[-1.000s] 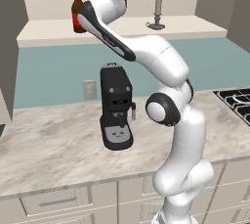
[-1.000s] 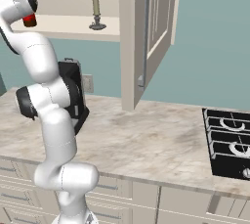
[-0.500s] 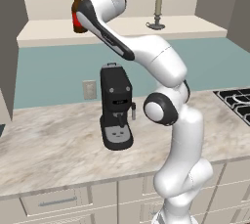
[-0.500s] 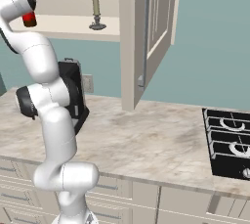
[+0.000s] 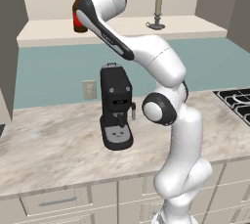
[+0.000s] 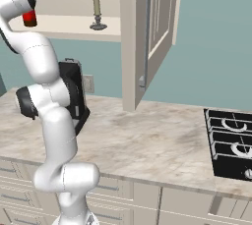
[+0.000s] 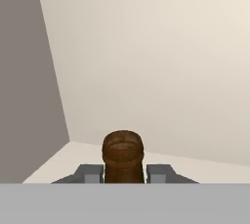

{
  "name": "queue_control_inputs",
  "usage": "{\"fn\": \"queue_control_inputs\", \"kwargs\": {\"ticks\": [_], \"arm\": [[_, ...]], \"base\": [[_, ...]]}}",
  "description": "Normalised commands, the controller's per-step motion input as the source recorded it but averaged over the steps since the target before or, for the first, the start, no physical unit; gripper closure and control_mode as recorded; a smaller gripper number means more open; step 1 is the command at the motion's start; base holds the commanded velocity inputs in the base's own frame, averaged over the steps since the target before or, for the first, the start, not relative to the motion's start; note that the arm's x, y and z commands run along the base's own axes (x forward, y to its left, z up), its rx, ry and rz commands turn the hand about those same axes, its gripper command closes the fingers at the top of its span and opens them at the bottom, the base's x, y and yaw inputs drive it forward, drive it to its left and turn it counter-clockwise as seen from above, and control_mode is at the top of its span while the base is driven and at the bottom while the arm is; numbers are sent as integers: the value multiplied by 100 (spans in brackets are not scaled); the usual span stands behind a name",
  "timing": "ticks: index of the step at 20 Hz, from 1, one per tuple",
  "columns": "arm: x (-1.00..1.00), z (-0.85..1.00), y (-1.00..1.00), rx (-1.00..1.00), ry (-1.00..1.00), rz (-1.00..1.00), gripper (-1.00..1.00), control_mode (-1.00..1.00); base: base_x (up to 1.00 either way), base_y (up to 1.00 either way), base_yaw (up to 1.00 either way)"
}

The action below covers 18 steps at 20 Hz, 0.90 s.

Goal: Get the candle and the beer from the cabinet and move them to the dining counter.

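brown beer (image 7: 123, 155) neck between end effector (image 7: 124, 173) fingertips, touching neither

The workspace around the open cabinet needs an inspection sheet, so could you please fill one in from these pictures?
Surface: marbled worktop with drawers below.
Job's things: beer upright at the left of the cabinet shelf; candle upright to its right, apart from it.
Clutter: black coffee machine on the worktop.
Grippers: gripper at the beer's neck, fingers open on both sides, not shut on it.
Cables: nothing seen.
Surroundings: open cabinet door, wall socket, stove to the right.
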Motion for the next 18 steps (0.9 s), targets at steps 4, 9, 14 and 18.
{"fn": "queue_control_inputs", "kwargs": {"ticks": [4, 9, 14, 18], "arm": [[0, 0, 0, 0, 0, 0, 100, -100], [0, 0, 0, 0, 0, 0, 100, -100], [-8, 0, 0, 0, 0, 0, 100, -100], [-44, 0, -20, 0, 0, 0, 100, -100]], "base": [[0, 0, 0], [0, 0, 0], [0, 0, 0], [0, 0, 0]]}}
